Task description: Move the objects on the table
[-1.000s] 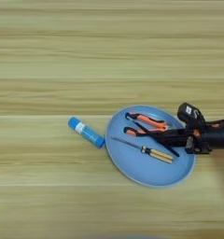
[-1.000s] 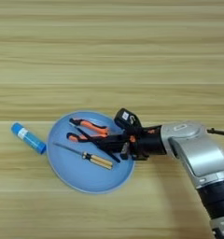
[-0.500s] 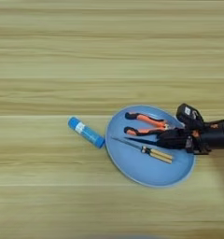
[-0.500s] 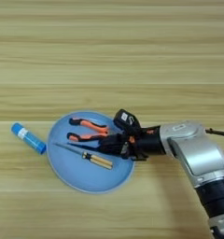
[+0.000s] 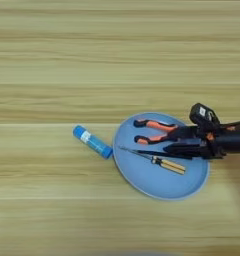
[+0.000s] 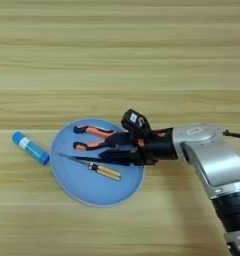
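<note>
Two orange-and-black plier handles point(image 5: 154, 131) splayed apart on blue plate point(image 5: 142, 177).

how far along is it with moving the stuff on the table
Looks done: the screwdriver lies on the blue plate. Being let go: the needle-nose pliers are on the plate with the right gripper opening at their head. Left: the blue glue stick lies on the table, just off the plate's left rim.

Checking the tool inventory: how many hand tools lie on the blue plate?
2: pliers on the plate's upper part at the gripper, screwdriver just below.
</note>
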`<state>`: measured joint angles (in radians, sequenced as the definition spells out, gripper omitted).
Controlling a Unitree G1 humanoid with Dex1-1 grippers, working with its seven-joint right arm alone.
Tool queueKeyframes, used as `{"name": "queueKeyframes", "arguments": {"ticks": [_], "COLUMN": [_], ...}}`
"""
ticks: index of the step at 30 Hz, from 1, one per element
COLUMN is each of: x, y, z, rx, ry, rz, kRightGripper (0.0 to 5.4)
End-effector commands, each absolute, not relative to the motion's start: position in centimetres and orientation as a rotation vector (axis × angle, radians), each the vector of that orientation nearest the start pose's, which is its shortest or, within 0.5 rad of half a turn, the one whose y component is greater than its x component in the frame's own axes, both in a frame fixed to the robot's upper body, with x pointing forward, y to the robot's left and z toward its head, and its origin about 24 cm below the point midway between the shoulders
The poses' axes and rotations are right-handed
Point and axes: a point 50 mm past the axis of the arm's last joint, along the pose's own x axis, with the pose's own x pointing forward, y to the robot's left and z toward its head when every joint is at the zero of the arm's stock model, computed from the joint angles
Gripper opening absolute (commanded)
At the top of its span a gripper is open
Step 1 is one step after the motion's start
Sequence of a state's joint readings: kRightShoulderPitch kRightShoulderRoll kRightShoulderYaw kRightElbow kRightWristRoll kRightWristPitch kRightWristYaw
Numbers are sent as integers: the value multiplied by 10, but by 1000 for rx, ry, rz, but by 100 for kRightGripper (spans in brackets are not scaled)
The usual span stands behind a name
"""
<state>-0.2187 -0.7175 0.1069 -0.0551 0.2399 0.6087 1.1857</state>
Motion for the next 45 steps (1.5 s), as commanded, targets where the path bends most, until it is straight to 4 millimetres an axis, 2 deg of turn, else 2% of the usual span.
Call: {"name": "queueKeyframes", "arguments": {"ticks": [1, 11, 21, 32, 45], "x": [262, 259, 260, 261, 261], "y": [-214, -207, -181, -156, -131], "z": [120, 129, 140, 147, 140], "rx": [-321, -323, -317, -321, -346], "ry": [486, 451, 383, 337, 346], "rz": [1093, 1107, 1144, 1168, 1206], "kRightGripper": [323, 424, 534, 539, 539]}}
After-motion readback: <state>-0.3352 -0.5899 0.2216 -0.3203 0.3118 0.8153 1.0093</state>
